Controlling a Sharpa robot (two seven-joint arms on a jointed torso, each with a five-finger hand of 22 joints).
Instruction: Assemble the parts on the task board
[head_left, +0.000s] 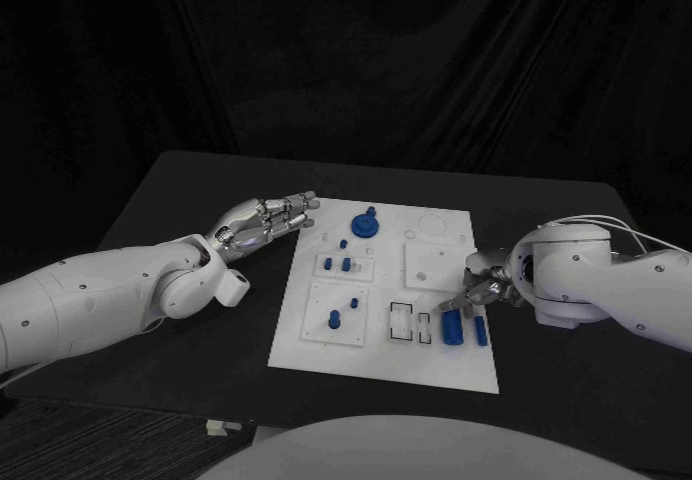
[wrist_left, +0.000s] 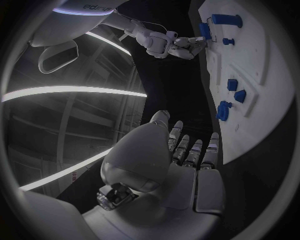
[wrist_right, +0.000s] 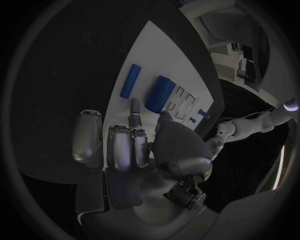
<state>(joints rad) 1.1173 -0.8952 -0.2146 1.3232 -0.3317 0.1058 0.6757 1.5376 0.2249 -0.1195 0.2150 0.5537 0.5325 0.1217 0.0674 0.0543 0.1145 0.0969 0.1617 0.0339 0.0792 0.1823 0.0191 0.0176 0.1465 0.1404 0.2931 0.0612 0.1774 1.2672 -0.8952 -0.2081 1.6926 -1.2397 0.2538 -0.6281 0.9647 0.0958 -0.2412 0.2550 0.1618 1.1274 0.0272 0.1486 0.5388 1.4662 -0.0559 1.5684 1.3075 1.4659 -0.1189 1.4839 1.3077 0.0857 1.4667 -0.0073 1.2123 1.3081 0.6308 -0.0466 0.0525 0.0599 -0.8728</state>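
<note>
Lying flat, the white task board (head_left: 433, 345) carries blue parts (head_left: 366, 223); both hands spread, holding nothing

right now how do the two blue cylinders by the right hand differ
The thick cylinder is plainly wider than the thin cylinder. The thick one lies further in on the board, next to the empty slots; the thin one lies nearer the board's right edge. In the right wrist view the right hand has a fingertip close to the thick one's end, while the thin one lies apart. Both are blue and lie flat, side by side.
</note>
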